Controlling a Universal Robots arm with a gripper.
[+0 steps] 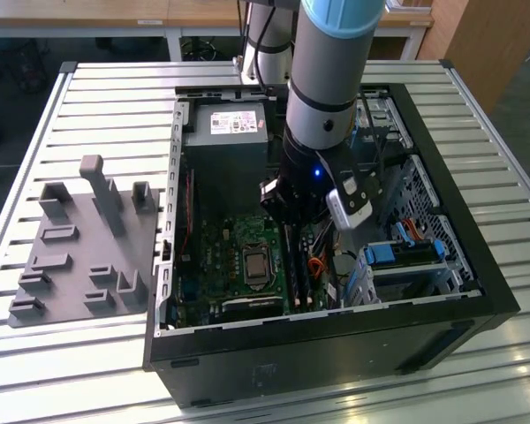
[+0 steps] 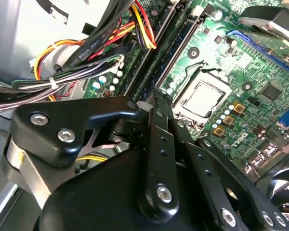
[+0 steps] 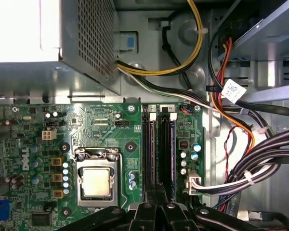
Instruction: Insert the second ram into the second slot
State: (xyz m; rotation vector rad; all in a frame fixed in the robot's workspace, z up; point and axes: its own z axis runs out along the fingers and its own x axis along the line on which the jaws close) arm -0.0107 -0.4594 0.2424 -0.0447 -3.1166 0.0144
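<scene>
My gripper (image 1: pixel 289 221) reaches down into the open computer case (image 1: pixel 477 291), over the far end of the memory slots (image 1: pixel 305 274) beside the processor socket. In both wrist views its black fingers (image 3: pixel 151 211) are drawn together, and the gripper (image 3: pixel 156 190) (image 2: pixel 151 96) sits right at the end of the slot rows. A thin dark-blue stick, the second ram (image 3: pixel 159 144), stands on edge in a slot in line with the tips. Whether the tips touch it is hidden.
The processor socket (image 3: pixel 95 180) lies beside the slots, with the power supply (image 1: pixel 234 132) behind. Cable bundles (image 3: pixel 250 168) run close on the other side, towards the drive cage with blue brackets (image 1: pixel 402 252). A grey fixture plate (image 1: pixel 79 247) lies on the table at the exterior view's left.
</scene>
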